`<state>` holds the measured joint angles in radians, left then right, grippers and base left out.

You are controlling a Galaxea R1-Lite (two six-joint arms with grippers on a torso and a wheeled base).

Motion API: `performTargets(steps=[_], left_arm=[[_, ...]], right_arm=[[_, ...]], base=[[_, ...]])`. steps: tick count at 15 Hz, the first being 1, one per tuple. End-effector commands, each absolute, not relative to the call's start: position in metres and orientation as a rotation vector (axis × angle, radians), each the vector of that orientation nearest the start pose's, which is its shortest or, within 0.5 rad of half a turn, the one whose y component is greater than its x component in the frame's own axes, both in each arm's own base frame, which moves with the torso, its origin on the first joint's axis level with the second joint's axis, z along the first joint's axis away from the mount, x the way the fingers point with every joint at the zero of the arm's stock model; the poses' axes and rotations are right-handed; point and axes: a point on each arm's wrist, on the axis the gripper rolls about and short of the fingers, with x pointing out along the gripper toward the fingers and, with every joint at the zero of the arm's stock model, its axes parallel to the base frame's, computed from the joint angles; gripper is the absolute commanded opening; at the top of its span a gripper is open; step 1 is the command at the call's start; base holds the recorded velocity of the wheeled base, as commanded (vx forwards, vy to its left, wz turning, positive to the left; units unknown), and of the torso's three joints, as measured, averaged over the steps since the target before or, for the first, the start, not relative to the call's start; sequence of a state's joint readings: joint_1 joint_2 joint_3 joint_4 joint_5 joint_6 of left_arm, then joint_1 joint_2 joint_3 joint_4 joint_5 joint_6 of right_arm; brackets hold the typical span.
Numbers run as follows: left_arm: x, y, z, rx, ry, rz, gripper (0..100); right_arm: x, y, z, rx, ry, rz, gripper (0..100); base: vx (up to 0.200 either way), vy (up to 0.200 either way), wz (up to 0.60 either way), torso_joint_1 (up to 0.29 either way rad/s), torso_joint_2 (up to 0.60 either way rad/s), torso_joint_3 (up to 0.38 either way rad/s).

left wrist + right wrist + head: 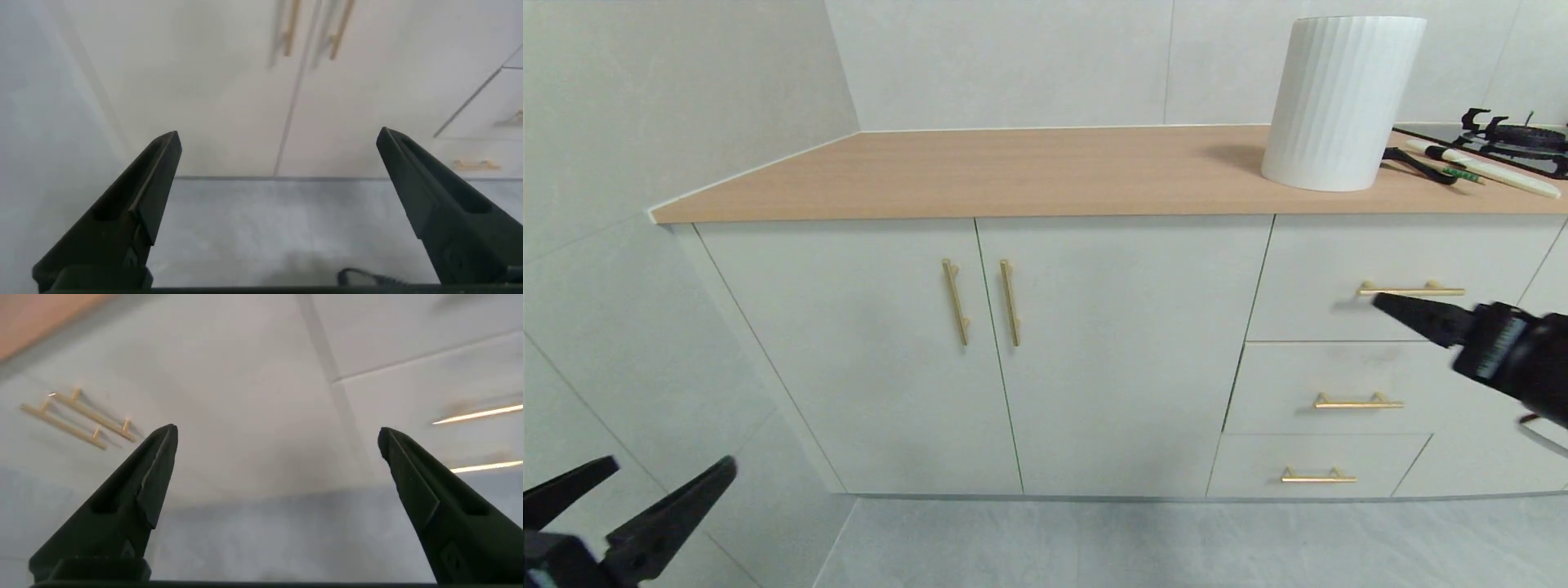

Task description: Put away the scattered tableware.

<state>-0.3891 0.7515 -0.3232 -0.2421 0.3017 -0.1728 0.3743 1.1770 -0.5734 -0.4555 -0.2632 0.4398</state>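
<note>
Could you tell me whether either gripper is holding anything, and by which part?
Nothing is held: the left gripper and right gripper are both open, empty.

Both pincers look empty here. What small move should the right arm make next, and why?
Probably move the right pincer out of the head view, away from the top drawer handle. It is open and well short of that handle, the drawer is shut, and the utensils lie on the counter beside the white container.
</note>
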Motion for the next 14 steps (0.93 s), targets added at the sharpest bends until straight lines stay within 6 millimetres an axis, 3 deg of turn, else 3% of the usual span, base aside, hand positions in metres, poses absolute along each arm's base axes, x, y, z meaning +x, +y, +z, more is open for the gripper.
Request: performTargets(steps=[1, 2, 3, 4, 6, 8, 11, 12, 14], left_arm=[[0.005, 0.005, 0.173, -0.108, 0.055, -0.044, 100], [-0.013, 0.011, 0.164, -0.102, 0.048, -0.011, 100], [-0.013, 0.011, 0.164, -0.102, 0.048, -0.011, 100], [-0.027, 0.014, 0.158, -0.118, -0.007, 0.026, 100], [-0.041, 0.015, 0.154, -0.123, -0.083, 0.083, 100], [-0.043, 0.014, 0.151, -0.1, -0.085, 0.182, 100], [-0.046, 0.01, 0.146, -0.089, -0.094, 0.336, 100], [-0.053, 0.008, 0.137, -0.058, -0.133, 0.342, 100], [-0.047, 0.009, 0.123, 0.002, -0.086, 0.421, 100]], right_arm=[[0.051, 0.006, 0.217, 0.281, -0.046, -0.028, 100], [0.015, -0.002, 0.211, 0.237, -0.079, -0.024, 100], [0.015, -0.002, 0.211, 0.237, -0.079, -0.024, 100], [-0.021, -0.01, 0.199, 0.172, -0.096, -0.037, 100], [-0.052, -0.013, 0.184, 0.116, -0.135, -0.121, 100], [-0.067, -0.005, 0.168, 0.035, -0.14, -0.251, 100], [-0.069, -0.007, 0.153, -0.013, -0.12, -0.393, 100], [-0.066, -0.008, 0.148, -0.012, -0.103, -0.417, 100], [-0.06, -0.01, 0.136, -0.001, -0.059, -0.487, 100]], base=[[0.0, 0.0, 0.0, 0.0, 0.0, 0.0], [0.0, 0.0, 0.0, 0.0, 0.0, 0.0], [0.0, 0.0, 0.0, 0.0, 0.0, 0.0], [0.0, 0.0, 0.0, 0.0, 0.0, 0.0], [0.0, 0.0, 0.0, 0.0, 0.0, 0.0], [0.0, 0.0, 0.0, 0.0, 0.0, 0.0], [0.0, 0.0, 0.0, 0.0, 0.0, 0.0], [0.0, 0.0, 0.0, 0.0, 0.0, 0.0], [0.0, 0.0, 0.0, 0.0, 0.0, 0.0]])
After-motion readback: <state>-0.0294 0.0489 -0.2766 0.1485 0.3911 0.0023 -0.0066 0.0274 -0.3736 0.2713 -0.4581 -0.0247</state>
